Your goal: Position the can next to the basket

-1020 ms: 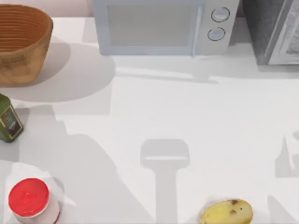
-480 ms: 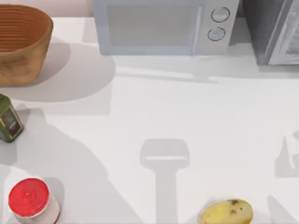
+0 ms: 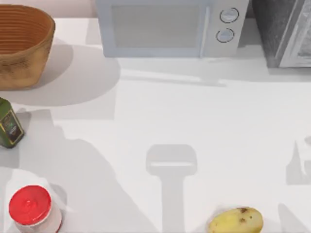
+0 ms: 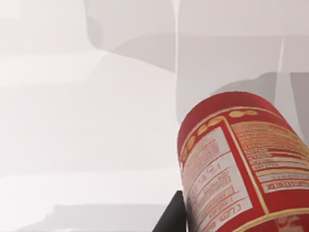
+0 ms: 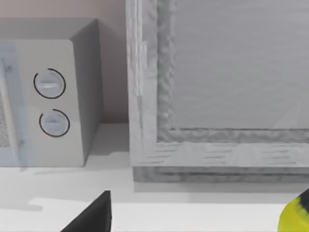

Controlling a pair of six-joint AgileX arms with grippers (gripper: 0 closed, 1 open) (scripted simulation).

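The can (image 4: pixel 241 164), red with gold trim and a white label panel, looms close and tilted in the left wrist view. A dark finger (image 4: pixel 171 217) of my left gripper lies against its side, so that gripper is shut on the can. The table lies pale behind it. The basket (image 3: pixel 24 68), large, woven and light brown, stands at the table's far left corner in the top view. A dark part of my right gripper (image 5: pixel 91 220) pokes into the right wrist view, facing the appliances at the back.
A dark green bottle (image 3: pixel 9 124) stands at the left edge and a red-lidded white jar (image 3: pixel 31 206) at the near left. A potato (image 3: pixel 235 221) lies near the front. A microwave (image 3: pixel 165 26) and a grey appliance (image 3: pixel 284 31) line the back.
The arm's shadow over the table's left side has shifted a little. The basket, bottle, jar and potato have not moved.
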